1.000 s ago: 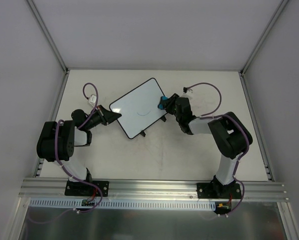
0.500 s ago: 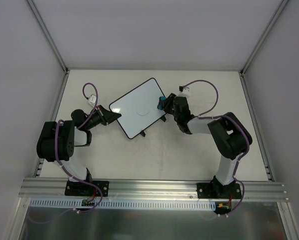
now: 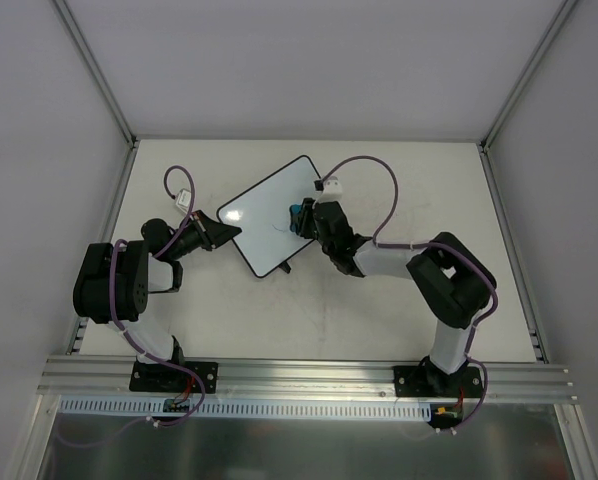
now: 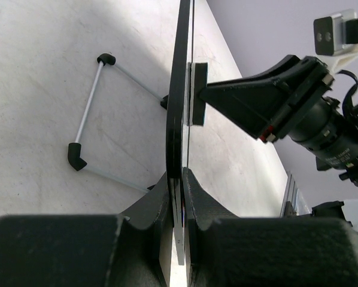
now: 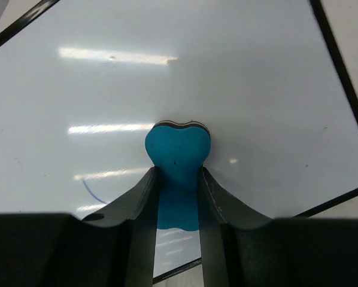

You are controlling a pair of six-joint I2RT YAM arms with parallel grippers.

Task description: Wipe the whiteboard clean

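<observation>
Two fingers of my right gripper [image 5: 178, 171] are clamped on the small blue bone-shaped eraser [image 5: 178, 146], whose pad sits against the flat white rectangular whiteboard with its thin black frame [image 5: 245, 78]. My left gripper [image 4: 180, 179] is closed on the board's edge, steadying it above its thin wire stand [image 4: 86, 128] on the pale table [image 3: 399, 300]. One short blue pen stroke [image 5: 90, 190] shows just left of the eraser. The rest looks clean, so I judge only that mark remains.

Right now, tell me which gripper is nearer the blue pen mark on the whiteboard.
Right. The right gripper presses the blue eraser on the whiteboard beside the pen mark; the left gripper clamps the board's edge, farther off.
</observation>
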